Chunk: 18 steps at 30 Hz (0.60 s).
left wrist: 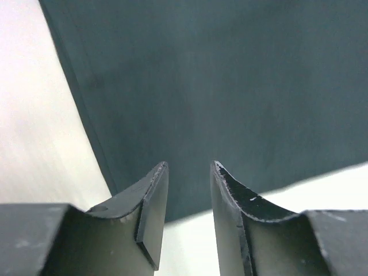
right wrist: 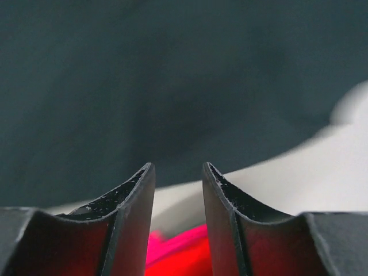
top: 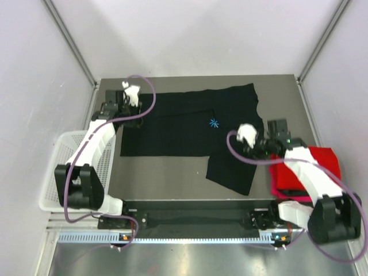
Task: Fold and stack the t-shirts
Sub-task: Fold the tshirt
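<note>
- Well, the job in hand looks like folding the big black t-shirt (top: 184, 123). It lies flat on the table (top: 167, 184), with its little blue mark (top: 214, 122) facing up.
- The left gripper (left wrist: 188, 167) is partly open. There is a clear gap between its two fingers and nothing in it. It holds nothing.
- Right in front of its fingertips is a corner of the black cloth. Bare table shows off to its left side and under its fingers.
- The right gripper (right wrist: 178, 167) is partly open too, with nothing between its fingers.
- Black cloth fills the space ahead of it. Down low, close under its fingers, you can see red and pink cloth.
- That is the folded red t-shirt (top: 322, 161). It sits just behind the right gripper, under that arm.
- The white basket (top: 57, 167) is close by, to the left of the left gripper.
- I think the black shirt is only part folded. One piece sticks out on the near side, in front of the right gripper.
- For the next move, each gripper should go down to a cloth edge and pinch it shut. Then both can lift together and lay that side over.
- Grab only the top layer, or the fold may bunch up.
</note>
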Each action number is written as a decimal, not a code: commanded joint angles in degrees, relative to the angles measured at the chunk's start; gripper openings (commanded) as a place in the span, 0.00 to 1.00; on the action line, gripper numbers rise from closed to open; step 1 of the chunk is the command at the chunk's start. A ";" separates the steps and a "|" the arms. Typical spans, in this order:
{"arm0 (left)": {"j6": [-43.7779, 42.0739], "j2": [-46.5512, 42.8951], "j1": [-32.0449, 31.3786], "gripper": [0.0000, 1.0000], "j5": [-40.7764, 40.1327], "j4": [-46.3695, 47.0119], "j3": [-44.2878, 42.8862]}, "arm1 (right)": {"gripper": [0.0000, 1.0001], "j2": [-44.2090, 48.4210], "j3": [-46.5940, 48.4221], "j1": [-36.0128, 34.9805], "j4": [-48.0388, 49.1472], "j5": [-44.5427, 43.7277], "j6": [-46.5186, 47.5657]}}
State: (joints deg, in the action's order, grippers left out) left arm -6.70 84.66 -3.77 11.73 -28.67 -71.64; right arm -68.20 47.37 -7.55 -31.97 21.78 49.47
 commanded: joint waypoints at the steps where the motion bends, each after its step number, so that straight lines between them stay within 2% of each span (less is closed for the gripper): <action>1: -2.44 -8.01 0.69 0.41 1.37 0.71 4.83 | 0.39 10.35 -5.44 -2.64 -10.82 5.99 12.65; 4: -2.62 -10.91 0.69 0.42 -0.21 2.12 7.38 | 0.41 15.02 -9.22 -5.98 -16.36 4.85 17.66; 9: -2.36 -7.85 1.04 0.44 -2.94 0.81 5.37 | 0.43 18.45 -13.62 -11.60 -20.42 5.29 20.66; 14: -2.44 -3.72 1.49 0.44 -4.34 1.33 4.67 | 0.43 15.92 -15.65 -14.94 -21.03 5.29 23.72; 18: -2.27 -0.82 1.84 0.43 -4.96 0.72 2.74 | 0.43 13.89 -16.96 -17.32 -20.34 1.87 26.64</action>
State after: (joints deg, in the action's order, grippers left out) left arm -8.54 82.81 -2.39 7.84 -28.99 -65.49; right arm -53.58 30.72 -23.00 -52.12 23.94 71.29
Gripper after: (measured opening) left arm 0.436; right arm 0.429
